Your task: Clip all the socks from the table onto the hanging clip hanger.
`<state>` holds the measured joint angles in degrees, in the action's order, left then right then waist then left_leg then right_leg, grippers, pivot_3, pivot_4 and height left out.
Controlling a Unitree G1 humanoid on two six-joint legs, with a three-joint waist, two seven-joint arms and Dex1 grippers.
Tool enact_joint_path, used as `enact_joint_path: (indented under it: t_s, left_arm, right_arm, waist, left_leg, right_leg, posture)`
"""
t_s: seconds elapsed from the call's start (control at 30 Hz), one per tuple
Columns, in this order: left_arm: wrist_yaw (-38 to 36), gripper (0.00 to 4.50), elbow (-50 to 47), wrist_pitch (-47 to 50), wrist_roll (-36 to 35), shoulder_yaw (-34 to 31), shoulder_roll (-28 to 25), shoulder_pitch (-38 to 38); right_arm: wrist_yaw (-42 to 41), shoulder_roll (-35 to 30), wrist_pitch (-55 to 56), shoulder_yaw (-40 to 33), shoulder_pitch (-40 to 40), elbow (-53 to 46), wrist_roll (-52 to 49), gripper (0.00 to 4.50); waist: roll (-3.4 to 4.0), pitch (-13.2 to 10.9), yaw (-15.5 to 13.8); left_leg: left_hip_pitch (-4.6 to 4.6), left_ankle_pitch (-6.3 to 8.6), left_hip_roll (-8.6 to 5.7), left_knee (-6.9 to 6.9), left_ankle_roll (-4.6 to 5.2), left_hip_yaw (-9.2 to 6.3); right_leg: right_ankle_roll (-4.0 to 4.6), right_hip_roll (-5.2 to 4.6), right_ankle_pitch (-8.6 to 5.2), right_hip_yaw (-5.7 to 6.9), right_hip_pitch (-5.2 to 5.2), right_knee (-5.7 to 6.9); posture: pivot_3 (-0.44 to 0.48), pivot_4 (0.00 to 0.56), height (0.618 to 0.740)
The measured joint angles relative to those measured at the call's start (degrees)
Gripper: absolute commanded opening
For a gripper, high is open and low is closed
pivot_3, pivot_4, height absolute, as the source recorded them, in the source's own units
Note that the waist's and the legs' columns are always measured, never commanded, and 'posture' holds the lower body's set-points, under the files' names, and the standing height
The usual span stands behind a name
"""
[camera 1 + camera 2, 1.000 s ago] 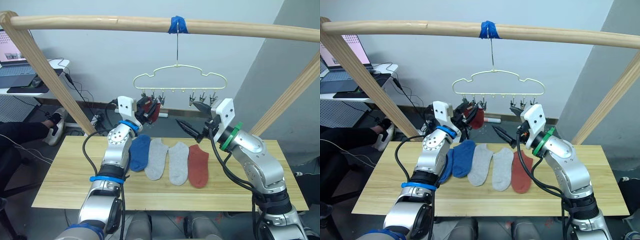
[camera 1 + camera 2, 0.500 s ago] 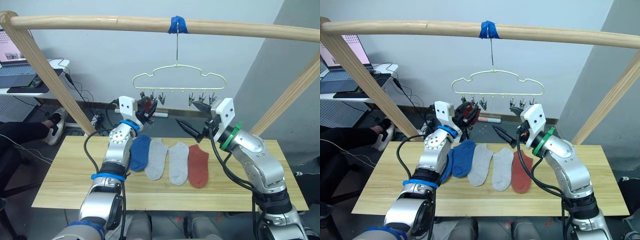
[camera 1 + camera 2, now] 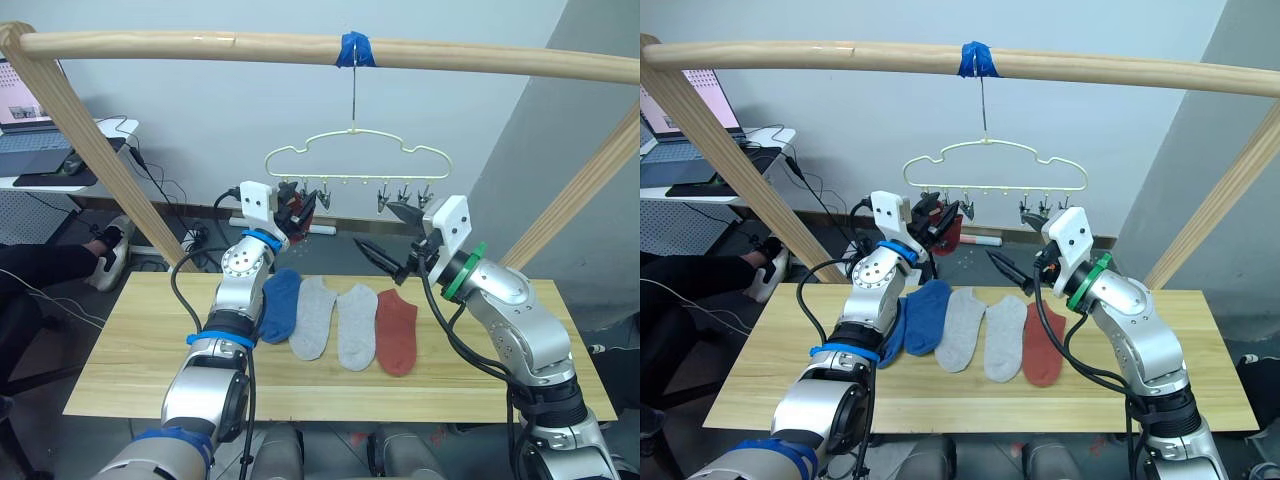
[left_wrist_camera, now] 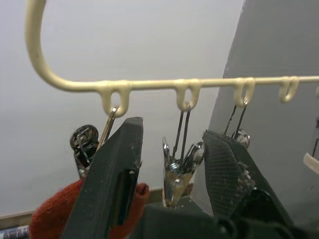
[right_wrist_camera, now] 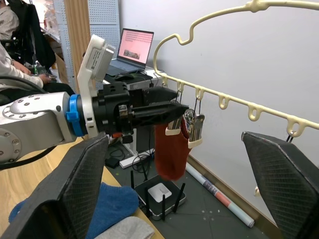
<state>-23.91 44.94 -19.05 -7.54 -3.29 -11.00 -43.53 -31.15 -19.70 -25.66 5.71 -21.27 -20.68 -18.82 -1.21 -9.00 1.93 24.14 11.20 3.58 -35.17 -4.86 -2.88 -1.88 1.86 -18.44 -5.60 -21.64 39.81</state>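
**A:** How far along is the clipping?

**B:** Barely begun, by my reading. Four socks lie in a row on the long table of light wooden planks [image 3: 130,350]: a blue knit ankle sock [image 3: 279,304], two light grey knit ankle socks [image 3: 315,316] [image 3: 356,324] and a rust-red knit ankle sock [image 3: 396,330]. In the right eye view a second blue sock [image 3: 892,338] peeks out from behind the left arm.

**A:** And the sixth?

**B:** The other rust-red sock [image 5: 171,151] is up at the thin pale yellow-green wire clip hanger [image 3: 358,143], which hangs by its metal hook from the thick wooden rail [image 3: 200,44]. It dangles at the left-hand silver clips [image 5: 192,124], right where the left gripper [image 4: 172,164] is working.

**A:** Is it clipped yet?

**B:** I can't tell for sure. In the left wrist view the gripper's black fingers [image 4: 112,169] are spread either side of one silver clip, with the red knit bunched just beside the left-hand finger; they are not pinching the sock there.

**A:** The other arm?

**B:** The right gripper [image 3: 385,238] hovers near the hanger's right side with its fingers wide apart, holding nothing.

**A:** So what's left?

**B:** At best one sock done, five to go, and five clips look free.
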Motion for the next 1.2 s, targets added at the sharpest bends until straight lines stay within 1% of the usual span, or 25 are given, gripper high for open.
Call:
enact_joint_path:
  t_s: [0.13,0.17,0.2,0.27,0.37,0.4,0.6,0.67,0.73,0.77,0.83,0.97,1.03,1.1,1.2]
  left_arm:
    - [-0.45,1.48,0.55,-0.17,-0.02,0.0,0.0,0.0]
    - [-0.52,1.13,0.57,-0.18,-0.03,0.0,0.01,0.0]
    - [-0.57,1.01,0.57,-0.18,-0.04,0.0,0.01,0.0]
    - [-0.71,0.57,0.56,-0.21,-0.09,0.0,0.11,0.0]
    - [-0.81,0.08,0.45,-0.27,-0.09,0.0,0.11,0.0]
    - [-0.89,0.0,0.35,-0.27,-0.09,0.0,0.1,0.0]
    - [-1.72,0.0,-0.57,0.13,-0.01,0.09,-0.53,0.2]
    - [-2.14,0.0,-2.4,1.85,-0.11,0.1,-0.8,0.81]
    - [-3.39,0.0,-5.91,5.86,-1.32,0.1,-1.0,1.98]
    - [-4.71,0.0,-9.48,10.35,-2.86,0.08,-1.24,3.14]
    - [-6.22,0.0,-14.12,16.75,-5.45,-0.05,-1.94,4.4]
    - [-9.65,0.0,-26.21,38.58,-14.03,-1.11,-5.92,6.29]
    - [-10.62,0.0,-30.14,47.3,-17.63,-1.83,-7.93,6.51]
    - [-11.24,0.0,-33.19,54.43,-20.62,-2.64,-9.67,6.76]
    - [-11.84,0.0,-35.69,60.03,-23.12,-3.36,-10.81,6.84]
  right_arm:
    - [0.03,0.0,0.0,0.0,0.0,0.0,0.0,4.5]
    - [0.04,0.0,0.0,0.0,0.0,0.0,-0.02,4.5]
    - [0.04,-0.01,0.0,0.0,0.0,0.0,-0.02,4.5]
    - [0.05,0.0,0.0,0.0,0.0,0.0,-0.05,4.5]
    - [0.08,0.0,0.0,0.0,0.0,0.0,-0.08,4.5]
    - [0.1,0.0,0.0,0.0,0.0,0.0,-0.08,4.5]
    - [0.17,0.13,0.0,0.01,0.23,0.0,-0.09,4.5]
    - [0.17,0.07,-0.02,0.11,0.42,0.04,0.06,4.5]
    - [0.16,-1.45,-0.05,1.49,0.82,1.43,2.21,4.5]
    - [0.23,-3.06,-0.63,3.03,1.77,4.22,4.4,4.5]
    - [0.44,-4.07,-1.52,4.84,3.0,9.7,7.03,4.5]
    - [-0.29,-4.94,0.58,8.9,2.9,25.23,13.13,4.5]
    - [-1.3,-4.81,3.0,10.79,1.88,32.11,15.54,4.5]
    - [-1.79,-3.3,5.48,12.01,-1.13,40.55,17.7,4.5]
    - [-2.59,-1.18,8.67,13.07,-5.31,49.54,19.86,4.5]
  waist:
    - [0.0,0.0,0.01]
    - [0.0,0.0,0.01]
    - [0.0,0.0,0.01]
    - [0.0,0.0,0.01]
    - [0.0,-0.01,0.01]
    - [0.0,0.0,0.0]
    - [0.0,-0.01,0.0]
    - [0.0,-0.01,0.0]
    - [0.0,-0.01,0.0]
    - [-0.01,-0.01,-0.01]
    - [-0.01,-0.03,-0.01]
    - [0.08,-0.15,0.51]
    - [0.12,-0.17,1.07]
    - [0.11,-0.22,1.67]
    - [0.11,-0.27,1.73]
  left_leg:
    - [0.0,0.0,0.0,0.0,0.0,0.0]
    - [0.0,0.0,0.0,0.0,0.0,0.0]
    - [0.0,0.0,0.0,0.0,0.0,0.0]
    - [0.0,0.0,0.0,0.0,0.0,0.0]
    - [0.0,0.0,0.0,0.0,0.0,0.0]
    - [0.0,0.0,0.0,0.0,0.0,0.0]
    - [0.0,0.0,0.0,0.0,0.0,0.0]
    - [0.0,0.0,0.01,0.0,0.0,-0.01]
    - [-0.01,0.0,0.0,0.0,0.0,0.0]
    - [-0.04,0.0,0.01,0.0,0.0,-0.01]
    - [-0.12,0.0,0.01,0.0,0.0,0.02]
    - [-0.26,0.0,0.02,0.01,0.0,0.02]
    - [-0.28,0.0,0.03,0.01,0.01,0.01]
    - [-0.31,0.0,0.03,0.01,0.01,0.01]
    - [-0.31,0.0,0.03,0.01,0.0,0.0]
  right_leg:
    - [0.0,0.0,0.0,0.0,0.0,0.0]
    - [0.0,0.0,0.0,0.0,0.0,0.0]
    - [0.0,0.0,0.0,0.0,0.0,0.0]
    - [0.0,0.0,0.0,0.0,0.0,0.0]
    - [0.0,0.0,0.0,0.0,0.0,0.0]
    - [0.0,0.0,0.0,0.0,0.0,0.01]
    - [0.0,0.0,0.0,0.0,0.0,0.01]
    - [0.0,0.0,0.0,0.01,0.0,0.01]
    - [-0.01,0.0,0.0,0.01,0.04,-0.01]
    - [-0.01,0.0,-0.01,0.01,0.07,-0.02]
    - [-0.01,0.0,-0.01,-0.02,0.1,0.0]
    - [-0.08,0.01,-0.1,-0.04,0.15,0.11]
    - [-0.13,0.03,-0.13,-0.03,0.17,0.12]
    - [-0.13,0.03,-0.13,-0.06,0.18,0.12]
    - [-0.04,0.03,-0.08,-0.04,0.2,0.12]
  posture:
    - [-0.042,0.145,0.74]
    - [-0.039,0.148,0.74]
    - [-0.039,0.148,0.74]
    - [-0.038,0.148,0.74]
    - [-0.034,0.15,0.74]
    - [-0.034,0.15,0.74]
    - [-0.029,0.152,0.74]
    - [-0.027,0.154,0.74]
    - [-0.024,0.157,0.74]
    - [-0.018,0.158,0.74]
    - [-0.014,0.158,0.74]
    - [0.0,0.16,0.74]
    - [0.004,0.161,0.74]
    - [0.004,0.161,0.74]
    - [0.019,0.161,0.74]
